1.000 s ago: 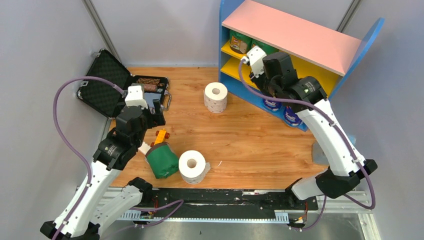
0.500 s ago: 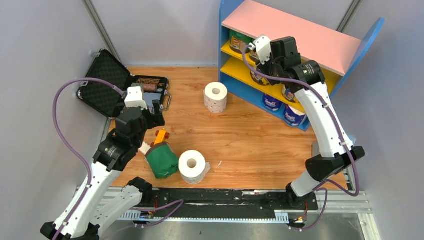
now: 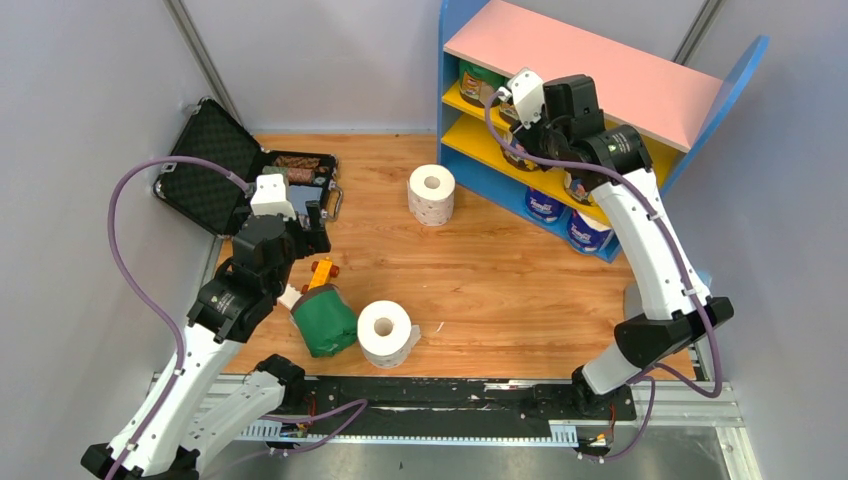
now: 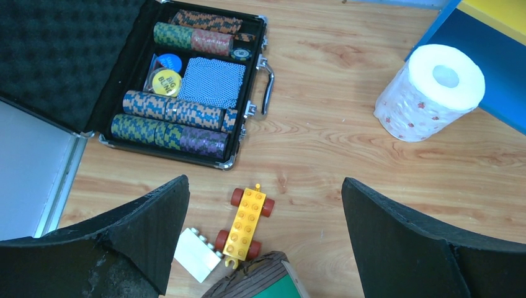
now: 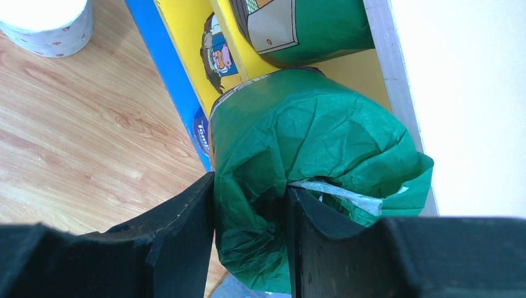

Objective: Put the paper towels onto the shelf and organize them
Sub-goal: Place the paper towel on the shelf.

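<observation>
The green-wrapped roll [image 5: 310,143] fills the middle of my right wrist view, at the front of the shelf [image 3: 590,70], level with the upper yellow board and just under the pink top. Whether it rests on the board I cannot tell. My right claw [image 5: 250,186] is part open around a crumpled fold of its wrapper, one finger touching the green paper on each side. Beyond it, at the top of that view, a second green roll [image 5: 310,28] lies on the same board.

In the overhead view two blue-and-white rolls [image 3: 563,220] stand on the lowest tier at the right. A bare white roll with red dots [image 3: 431,195] stands upright on the wooden table [image 3: 500,280], near the shelf's blue side. Toward the lower left of that view a plain white roll [image 3: 385,333] stands just beside another green roll [image 3: 325,322].

My left claw [image 4: 263,186] hangs with its fingers wide apart above a yellow toy car [image 4: 247,222] with red wheels. A white brick [image 4: 197,254] lies just beside the car. An open black case of poker chips [image 4: 186,93] sits at the upper left of my left wrist view
</observation>
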`<move>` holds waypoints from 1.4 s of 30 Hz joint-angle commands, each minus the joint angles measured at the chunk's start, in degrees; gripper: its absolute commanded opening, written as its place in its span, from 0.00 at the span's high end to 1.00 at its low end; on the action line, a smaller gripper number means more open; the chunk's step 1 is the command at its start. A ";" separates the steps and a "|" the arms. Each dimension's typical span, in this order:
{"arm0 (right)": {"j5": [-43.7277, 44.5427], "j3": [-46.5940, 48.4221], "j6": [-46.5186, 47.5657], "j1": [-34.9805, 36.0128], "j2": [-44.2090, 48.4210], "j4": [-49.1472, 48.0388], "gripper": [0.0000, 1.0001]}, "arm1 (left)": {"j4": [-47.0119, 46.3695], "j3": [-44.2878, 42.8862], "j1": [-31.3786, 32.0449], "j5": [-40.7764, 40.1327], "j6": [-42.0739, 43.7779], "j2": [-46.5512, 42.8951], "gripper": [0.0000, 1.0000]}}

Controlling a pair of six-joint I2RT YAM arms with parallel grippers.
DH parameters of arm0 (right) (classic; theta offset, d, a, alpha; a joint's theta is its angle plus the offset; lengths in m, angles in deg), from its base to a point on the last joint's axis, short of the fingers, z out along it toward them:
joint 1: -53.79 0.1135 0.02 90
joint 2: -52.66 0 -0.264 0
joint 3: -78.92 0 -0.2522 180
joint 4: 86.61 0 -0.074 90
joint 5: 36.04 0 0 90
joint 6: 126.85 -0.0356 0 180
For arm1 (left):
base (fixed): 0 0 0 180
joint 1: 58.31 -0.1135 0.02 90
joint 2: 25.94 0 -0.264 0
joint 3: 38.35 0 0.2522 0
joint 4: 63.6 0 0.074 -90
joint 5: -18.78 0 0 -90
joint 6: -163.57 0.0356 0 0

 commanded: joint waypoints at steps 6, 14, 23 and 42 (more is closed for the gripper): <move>-3.11 -1.64 1.91 -0.49 6.94 -5.25 0.61 | -2.17 0.20 -0.31 -0.91 0.98 -0.34 0.00; -0.89 -4.03 4.98 -1.19 6.93 -6.28 0.66 | -2.26 0.34 -0.36 -0.94 1.06 0.05 0.00; -7.21 -3.71 6.94 -2.96 6.29 -6.77 0.68 | -2.43 0.51 -0.28 -1.22 1.06 -0.38 0.00; -4.99 -5.56 11.17 -7.36 5.24 -16.57 0.69 | -2.53 0.64 -0.35 -1.74 1.06 -0.52 0.00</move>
